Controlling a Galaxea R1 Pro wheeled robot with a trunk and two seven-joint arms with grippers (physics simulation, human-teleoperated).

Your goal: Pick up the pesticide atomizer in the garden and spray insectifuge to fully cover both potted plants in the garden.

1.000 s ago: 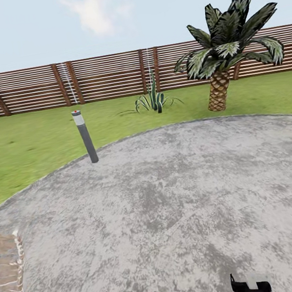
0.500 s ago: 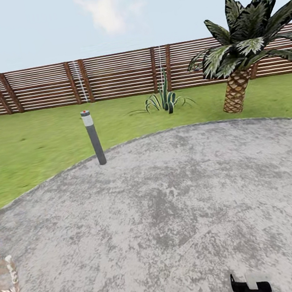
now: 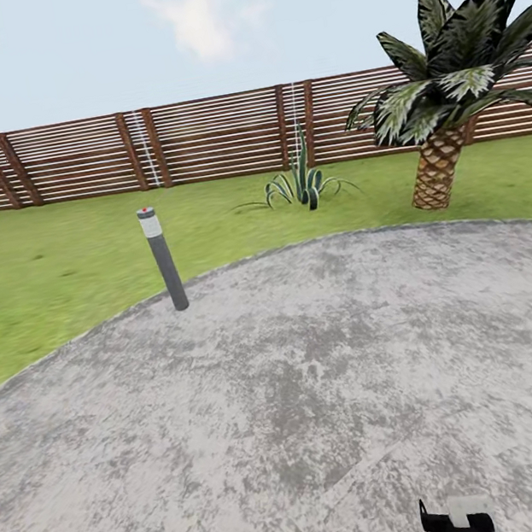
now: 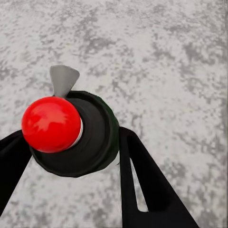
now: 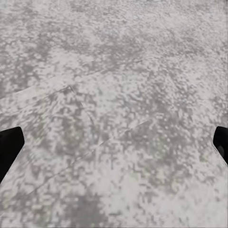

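Two jaws are in play here, and they are not doing the same job. Your left gripper (image 4: 71, 156) has its jaws closed around the pesticide atomizer (image 4: 76, 135), so the bottle is in that hand, held over the grey paved round (image 3: 319, 378). In the left wrist view you look down on its dark round top, with a red ball and a small grey spout sticking out. Your right gripper (image 5: 114, 142) has its jaws wide apart and holds nothing, with only paving below it.

Ahead you have a short grey post light (image 3: 163, 260) at the edge of the lawn (image 3: 41, 269), a spiky striped plant (image 3: 302, 184) near the wooden fence (image 3: 193, 140), and a palm (image 3: 436, 90) off to the right. None of these is one of the two low plants you must spray. If you spray here, you waste it on the paving.

Watch the post when you drive on. A bump could jolt the bottle loose. Also check which way the spout points before you spray, or the mist may miss the leaves.
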